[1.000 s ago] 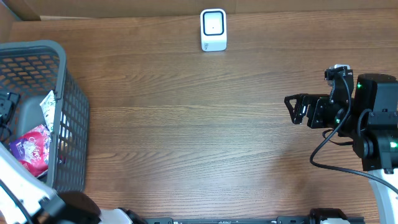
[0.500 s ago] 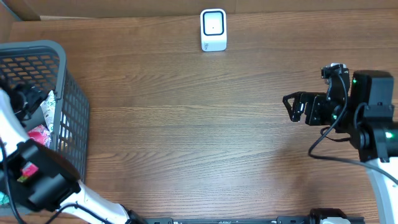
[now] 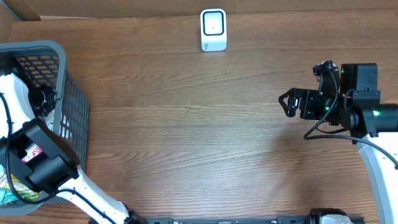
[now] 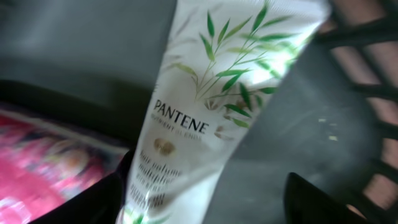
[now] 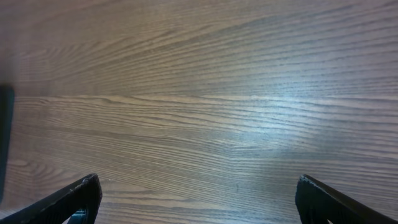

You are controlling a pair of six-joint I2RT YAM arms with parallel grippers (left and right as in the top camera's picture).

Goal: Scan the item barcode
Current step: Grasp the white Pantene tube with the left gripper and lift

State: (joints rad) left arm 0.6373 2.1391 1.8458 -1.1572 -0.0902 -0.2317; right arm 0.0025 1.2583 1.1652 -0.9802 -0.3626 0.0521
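A white Pantene tube (image 4: pixel 205 93) with green leaf print lies slanted inside the grey basket (image 3: pixel 76 106) at the table's left edge. My left gripper (image 4: pixel 208 202) reaches into the basket and stands open around the tube's lower end. Its left finger (image 4: pixel 106 199) sits against the tube, while the right finger (image 4: pixel 311 202) is still apart from it. No barcode shows on the tube. The white scanner (image 3: pixel 213 29) stands at the table's far edge. Over bare wood on the right, my right gripper (image 3: pixel 285 103) hangs open with nothing in it (image 5: pixel 199 205).
A pink packet (image 4: pixel 43 155) lies beside the tube in the basket, and other packets (image 3: pixel 9 186) sit near its front corner. The basket's mesh wall (image 4: pixel 367 81) rises close to the right of the left gripper. Wooden tabletop (image 3: pixel 186 124) spreads between basket and right arm.
My left arm has swung down into the basket and its jaws have narrowed around the tube. The right arm has drifted slightly left and towards the far edge, still open.
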